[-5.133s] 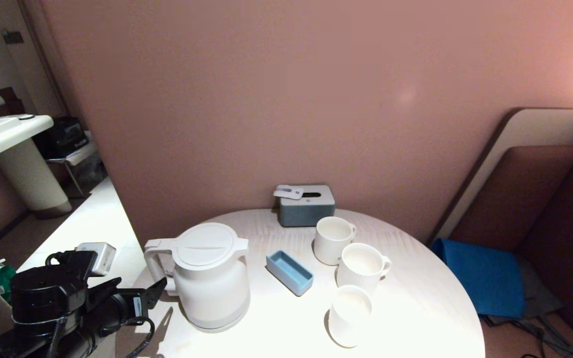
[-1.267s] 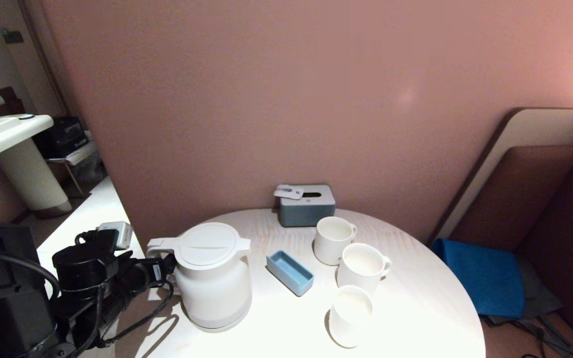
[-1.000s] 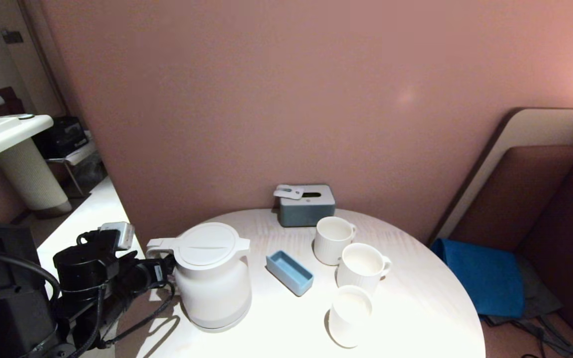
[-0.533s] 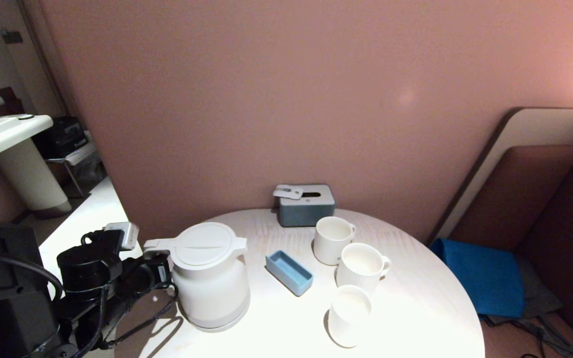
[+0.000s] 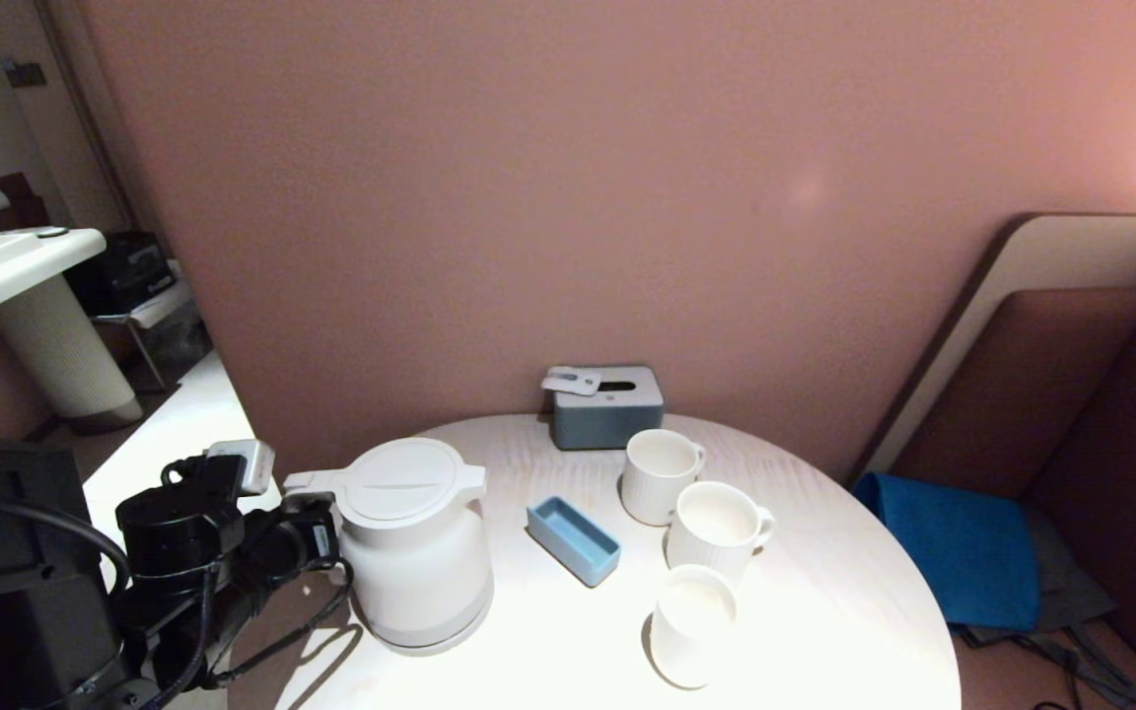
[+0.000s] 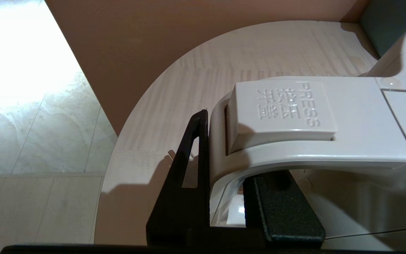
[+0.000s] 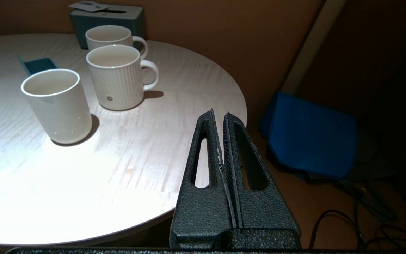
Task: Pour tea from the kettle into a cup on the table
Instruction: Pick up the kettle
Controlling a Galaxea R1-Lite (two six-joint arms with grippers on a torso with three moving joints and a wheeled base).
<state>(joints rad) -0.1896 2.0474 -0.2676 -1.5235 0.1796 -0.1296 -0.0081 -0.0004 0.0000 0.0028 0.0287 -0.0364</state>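
Note:
The white kettle (image 5: 417, 552) stands on the left of the round table (image 5: 824, 611), over its grey base (image 5: 430, 643). My left gripper (image 5: 317, 528) is shut on the kettle's loop handle (image 6: 294, 148): one finger (image 6: 196, 148) lies against the outside, the other pad (image 6: 277, 208) sits inside the loop. Three white cups (image 5: 662, 475) (image 5: 719, 528) (image 5: 691, 621) stand in a row to the kettle's right, and they look empty in the right wrist view. No tea shows. My right gripper (image 7: 219, 114) hangs shut and empty off the table's right front edge.
A small blue tray (image 5: 573, 539) lies between the kettle and the cups. A grey tissue box (image 5: 607, 406) stands at the back by the pink wall. A blue cloth (image 5: 962, 547) and cables lie on the bench seat to the right.
My left gripper has come in from the left and closed on the kettle's handle. In the last half second the kettle has shifted slightly left and up.

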